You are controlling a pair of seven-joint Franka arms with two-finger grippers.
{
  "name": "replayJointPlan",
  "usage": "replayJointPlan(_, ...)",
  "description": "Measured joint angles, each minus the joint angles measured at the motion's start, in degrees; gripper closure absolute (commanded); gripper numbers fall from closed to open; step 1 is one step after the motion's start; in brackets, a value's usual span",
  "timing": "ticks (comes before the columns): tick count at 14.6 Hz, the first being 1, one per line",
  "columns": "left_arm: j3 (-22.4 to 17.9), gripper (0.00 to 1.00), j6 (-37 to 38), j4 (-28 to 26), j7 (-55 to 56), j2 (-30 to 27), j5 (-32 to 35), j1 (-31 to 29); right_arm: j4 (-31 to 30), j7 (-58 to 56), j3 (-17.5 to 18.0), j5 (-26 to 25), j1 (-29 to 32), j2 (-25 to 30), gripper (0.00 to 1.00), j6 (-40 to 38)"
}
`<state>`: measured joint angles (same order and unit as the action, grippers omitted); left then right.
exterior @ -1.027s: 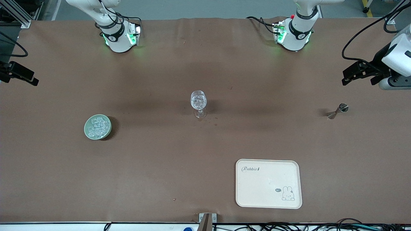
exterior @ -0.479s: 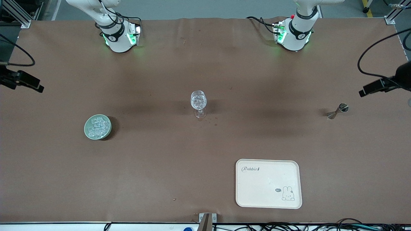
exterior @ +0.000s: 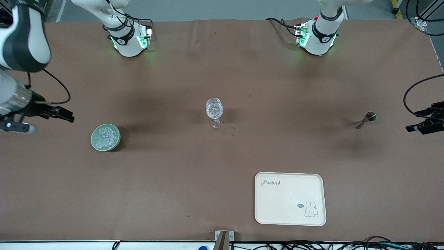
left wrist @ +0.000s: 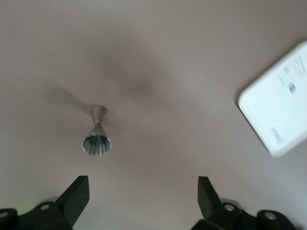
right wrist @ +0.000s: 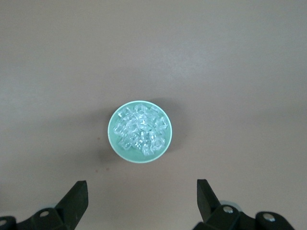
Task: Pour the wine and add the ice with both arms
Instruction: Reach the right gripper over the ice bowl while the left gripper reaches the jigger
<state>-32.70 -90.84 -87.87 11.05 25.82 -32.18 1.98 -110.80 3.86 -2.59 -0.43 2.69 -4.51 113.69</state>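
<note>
Front view: taken from high across the table [exterior: 222,62], facing the arm bases in the upper frame; whole tabletop covered. Left wrist view: aimed down, jigger [left wrist: 97,137] seen left of centre, tray [left wrist: 280,105] corner clipped at right edge; both are shared with the front view. Right wrist view: aimed straight down, green bowl [right wrist: 113,139] of ice [right wrist: 141,130] centred, also seen mid-left in the front view.

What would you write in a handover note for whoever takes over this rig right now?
Left gripper: fingers open, empty, over the table's left-arm end beside the small metal hourglass-shaped jigger.
Right gripper: fingers open, empty, above the table near the pale green round bowl heaped with clear ice cubes.
Clear cut-pattern stemmed wine glass stands mid-table.
Cream rectangular rabbit tray lies bare.
Done: nothing.
Left: everything.
</note>
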Motion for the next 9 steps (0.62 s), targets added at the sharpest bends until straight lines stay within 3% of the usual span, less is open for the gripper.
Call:
replayJointPlan(4,-7.74,0.00,0.22,-0.15,0.04,10.74,-12.50,-1.17,-6.97,0.09,-0.18,0.00,0.04,-5.28,0.31,12.72)
replayJointPlan(8,-8.16,0.00,2.61,-2.50,0.34,15.01,-15.19,-1.44,-8.92,1.85,-0.44,0.00,0.07,-11.35,0.35,19.90)
replayJointPlan(9,-8.15,0.00,3.23,-3.21,0.51,15.70,-16.21,-1.35,-9.36,2.65,-0.43,0.00,0.06,-12.36,0.41,21.59)
